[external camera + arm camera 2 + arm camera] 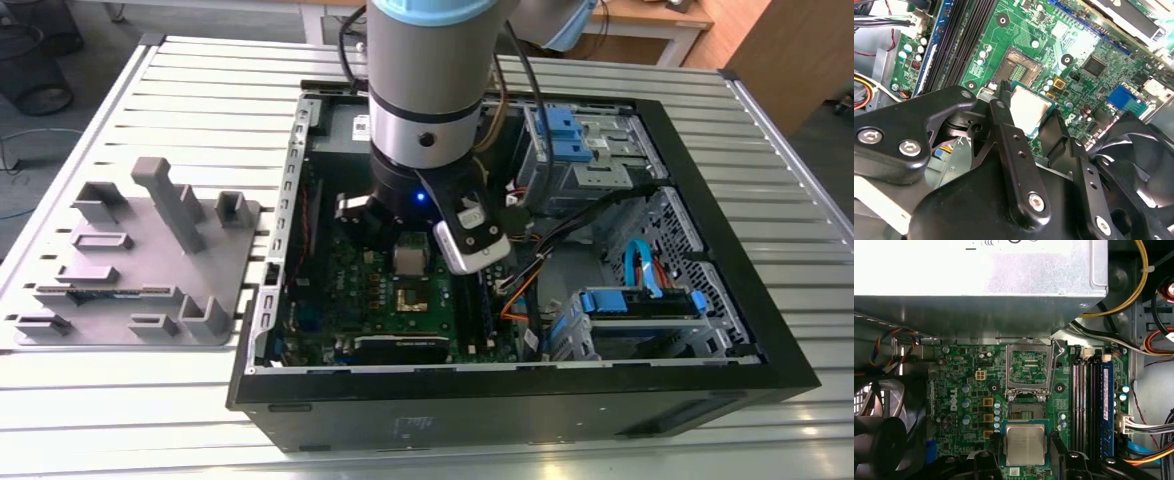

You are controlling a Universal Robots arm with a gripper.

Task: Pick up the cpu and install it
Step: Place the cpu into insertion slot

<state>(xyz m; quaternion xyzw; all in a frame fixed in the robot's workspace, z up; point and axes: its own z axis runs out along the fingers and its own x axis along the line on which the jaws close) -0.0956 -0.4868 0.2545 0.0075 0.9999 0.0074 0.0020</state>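
The cpu [1025,444] is pinched between the two black fingers [995,450] of the gripper [1025,439], which is clamped against its opposite edges. It hangs above the green motherboard [969,375], just beside the uncovered socket [1025,409]. The socket's metal bracket [1029,365] stands raised, inside the computer case [534,385].

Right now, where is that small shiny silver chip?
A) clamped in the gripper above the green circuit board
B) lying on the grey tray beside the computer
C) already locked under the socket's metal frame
A: in the first wrist view the cpu sits between the fingers of the gripper over the motherboard, beside the empty socket, whose frame stands open.
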